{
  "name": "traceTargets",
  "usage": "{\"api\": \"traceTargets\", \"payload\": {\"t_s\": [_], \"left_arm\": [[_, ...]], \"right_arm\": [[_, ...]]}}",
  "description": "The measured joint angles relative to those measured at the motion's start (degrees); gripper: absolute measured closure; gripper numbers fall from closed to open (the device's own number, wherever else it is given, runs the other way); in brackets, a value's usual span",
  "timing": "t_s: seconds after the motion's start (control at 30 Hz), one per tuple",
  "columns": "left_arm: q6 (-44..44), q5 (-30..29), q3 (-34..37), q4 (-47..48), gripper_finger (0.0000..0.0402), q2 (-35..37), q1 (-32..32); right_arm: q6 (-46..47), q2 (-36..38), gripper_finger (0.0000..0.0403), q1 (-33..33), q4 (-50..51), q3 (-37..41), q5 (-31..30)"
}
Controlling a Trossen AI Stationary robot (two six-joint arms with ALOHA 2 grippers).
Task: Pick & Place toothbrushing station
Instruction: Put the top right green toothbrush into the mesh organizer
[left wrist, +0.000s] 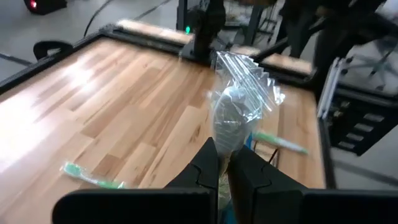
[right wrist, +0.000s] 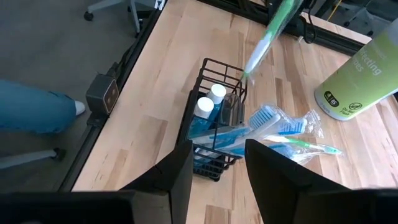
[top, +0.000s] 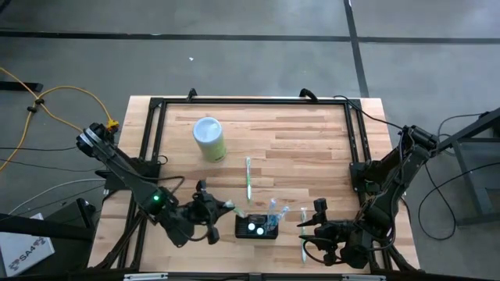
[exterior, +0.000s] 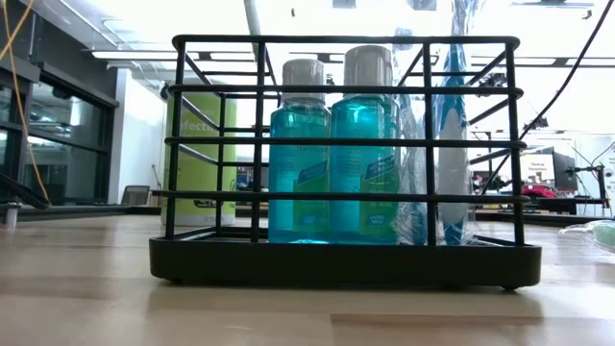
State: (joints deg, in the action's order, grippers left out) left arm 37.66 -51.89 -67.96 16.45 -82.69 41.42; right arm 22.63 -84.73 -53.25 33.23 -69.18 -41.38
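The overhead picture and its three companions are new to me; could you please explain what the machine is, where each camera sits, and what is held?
It is a robot with two dark arms at a wooden table. One camera looks straight down, one sits at table height close to the black wire rack, and one rides on each wrist. The rack holds two blue bottles and wrapped toothbrushes. A pale green canister stands on the table and a loose green toothbrush lies there. The left gripper is shut on a clear plastic packet. The right gripper is open and empty, near the rack.
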Motion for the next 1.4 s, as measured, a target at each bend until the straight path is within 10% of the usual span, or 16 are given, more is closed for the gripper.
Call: {"api": "traceTargets", "payload": {"t_s": [1.4], "left_arm": [[9.88, -3.97, 0.0, 0.32, 0.0397, -14.81, 1.04]], "right_arm": [[1.79, 0.0, 0.0265, 0.02, 0.58, 0.0, 0.06]]}}
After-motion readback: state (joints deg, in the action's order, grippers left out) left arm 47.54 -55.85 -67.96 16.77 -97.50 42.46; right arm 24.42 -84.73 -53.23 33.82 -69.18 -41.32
